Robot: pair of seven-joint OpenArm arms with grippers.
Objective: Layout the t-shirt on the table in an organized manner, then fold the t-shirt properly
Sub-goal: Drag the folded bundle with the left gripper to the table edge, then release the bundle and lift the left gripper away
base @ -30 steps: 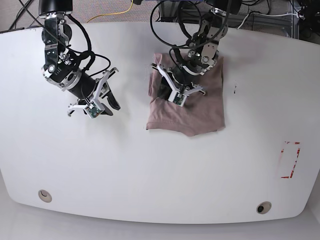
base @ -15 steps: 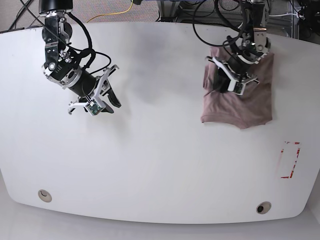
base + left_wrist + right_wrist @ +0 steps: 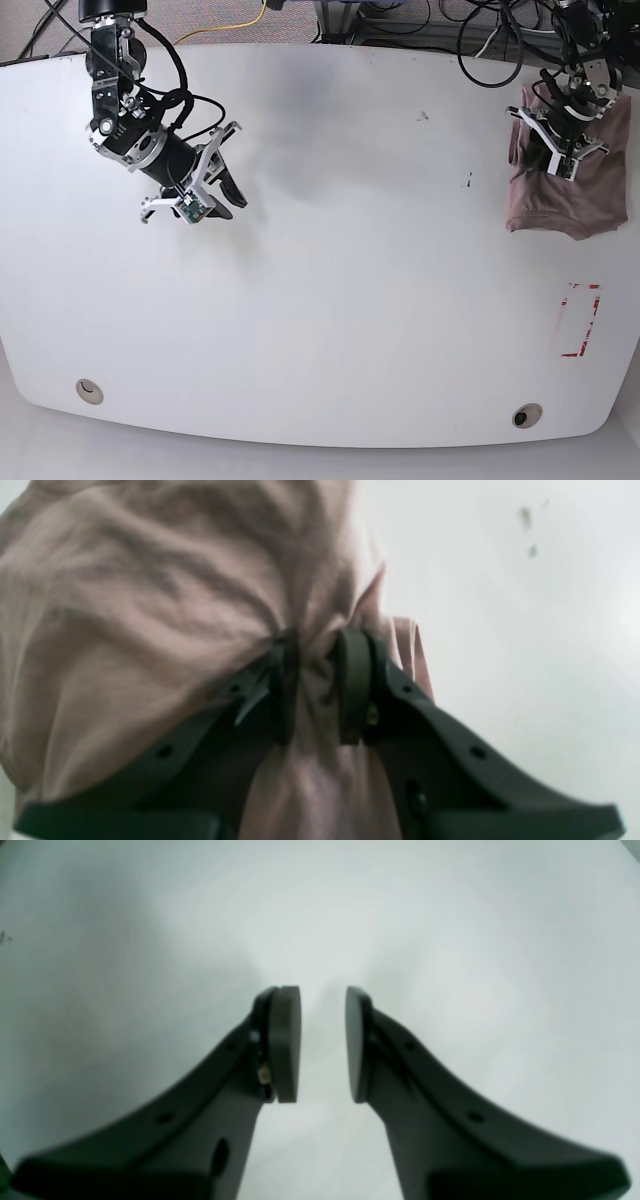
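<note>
The folded mauve t-shirt (image 3: 565,195) sits at the far right of the white table (image 3: 330,320), reaching its right edge. My left gripper (image 3: 563,150) is on its upper part. In the left wrist view its pads (image 3: 353,685) are apart, with a ridge of the t-shirt (image 3: 140,610) showing between them, and my left gripper (image 3: 316,687) hides the cloth below it. My right gripper (image 3: 200,195) hovers over the left part of the table, far from the shirt. In the right wrist view my right gripper (image 3: 322,1042) stands open with only bare table (image 3: 450,940) between its fingers.
A red rectangular mark (image 3: 580,320) lies below the shirt near the right edge. Two small round holes (image 3: 90,390) (image 3: 527,414) sit near the front edge. Dark specks (image 3: 468,180) dot the table's upper right. Cables (image 3: 420,30) hang behind the back edge.
My left gripper has dragged the folded t-shirt from the middle of the table to the far right edge. The right arm has barely moved.
</note>
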